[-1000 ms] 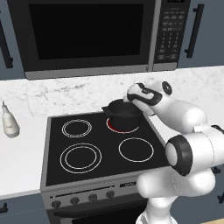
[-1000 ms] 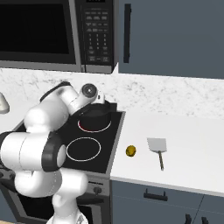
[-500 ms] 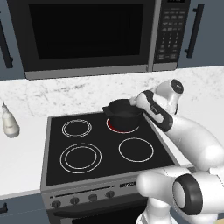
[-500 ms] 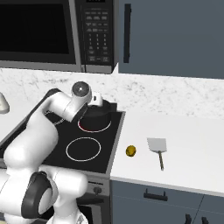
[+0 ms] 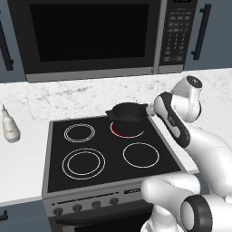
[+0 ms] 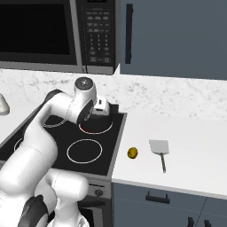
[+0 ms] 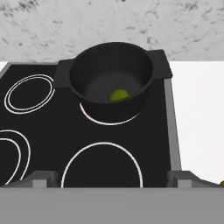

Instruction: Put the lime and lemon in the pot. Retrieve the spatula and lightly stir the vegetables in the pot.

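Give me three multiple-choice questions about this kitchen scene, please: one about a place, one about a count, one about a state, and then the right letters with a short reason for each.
1. Where is the lemon?
A. in the pot
B. on the counter, left of the spatula
C. on a front burner

2. How many fruits lie inside the pot?
A. none
B. one
C. two

3. How is the gripper now?
A. open, holding nothing
B. shut on the spatula
C. shut on the lemon

Answers:
1 B: the right base view shows it on the white counter between the stove and the spatula.
2 B: the hand view shows a single green fruit on the pot's bottom.
3 A: the finger tips stand wide apart with nothing between them.
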{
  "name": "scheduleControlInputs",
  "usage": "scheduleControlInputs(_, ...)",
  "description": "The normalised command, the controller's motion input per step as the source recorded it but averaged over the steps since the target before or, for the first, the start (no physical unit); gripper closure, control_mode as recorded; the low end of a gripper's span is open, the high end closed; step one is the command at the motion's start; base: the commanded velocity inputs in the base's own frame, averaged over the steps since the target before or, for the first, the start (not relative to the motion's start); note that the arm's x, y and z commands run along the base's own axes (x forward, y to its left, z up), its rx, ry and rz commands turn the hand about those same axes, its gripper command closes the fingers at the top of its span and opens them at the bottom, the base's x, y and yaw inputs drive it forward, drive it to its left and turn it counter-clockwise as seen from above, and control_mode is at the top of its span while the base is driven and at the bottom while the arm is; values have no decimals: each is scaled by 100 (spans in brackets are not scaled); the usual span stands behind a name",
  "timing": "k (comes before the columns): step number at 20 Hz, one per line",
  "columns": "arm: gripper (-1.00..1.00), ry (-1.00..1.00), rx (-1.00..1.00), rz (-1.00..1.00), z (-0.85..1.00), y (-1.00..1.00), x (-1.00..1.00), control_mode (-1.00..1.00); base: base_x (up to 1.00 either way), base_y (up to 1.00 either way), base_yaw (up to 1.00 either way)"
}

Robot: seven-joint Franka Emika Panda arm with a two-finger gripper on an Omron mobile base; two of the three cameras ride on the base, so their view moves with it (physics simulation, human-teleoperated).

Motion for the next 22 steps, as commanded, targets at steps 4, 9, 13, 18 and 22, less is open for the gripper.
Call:
scheduleControlInputs(4, -100, 2, -1, -1, -27, -24, 0, -100, 0, 0, 0)
scheduleControlInputs(9, -100, 0, 0, 0, -13, -13, 0, -100, 0, 0, 0)
scheduleControlInputs(13, -100, 2, 0, -1, -16, -45, 0, -100, 0, 0, 0)
scheduleControlInputs(18, -100, 5, 1, -2, -17, -78, -12, -100, 0, 0, 0)
scheduleControlInputs(22, -100, 11, 0, -1, -23, -74, 0, -100, 0, 0, 0)
